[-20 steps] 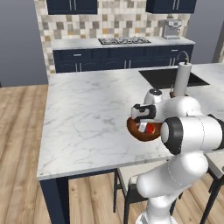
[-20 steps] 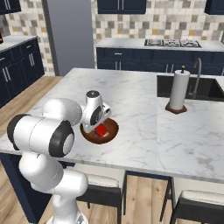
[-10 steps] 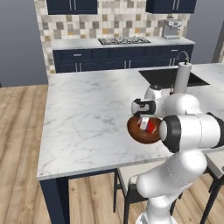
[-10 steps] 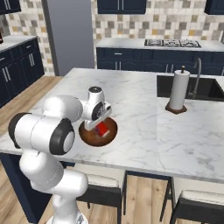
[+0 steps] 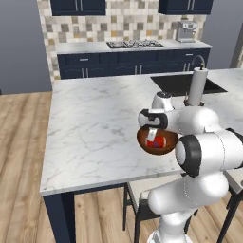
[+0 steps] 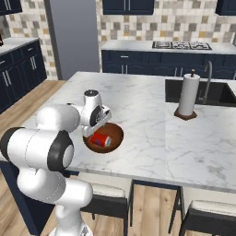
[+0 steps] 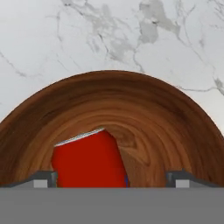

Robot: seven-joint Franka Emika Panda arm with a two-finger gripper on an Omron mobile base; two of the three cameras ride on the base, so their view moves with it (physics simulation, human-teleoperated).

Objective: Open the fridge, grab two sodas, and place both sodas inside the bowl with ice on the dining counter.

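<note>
The gripper (image 7: 112, 177) hangs just above the wooden bowl (image 7: 175, 131), its fingers (image 7: 43, 178) spread wide on either side of the red soda can (image 7: 89, 159). The can lies tilted inside the bowl, near the dining counter's (image 5: 95, 128) near edge.

Paper towel roll (image 6: 189, 93) beside sink (image 6: 205, 92), stove (image 5: 134, 44), coffee machine (image 5: 186, 31), stools (image 6: 109, 198)

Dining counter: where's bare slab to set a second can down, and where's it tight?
On the dining counter, bare marble runs from the bowl to the slab's far and left edges. More lies between the bowl and the paper towel roll, short of the sink. Crowded: the bowl itself, with a soda lying in it and the open tool just above.
</note>
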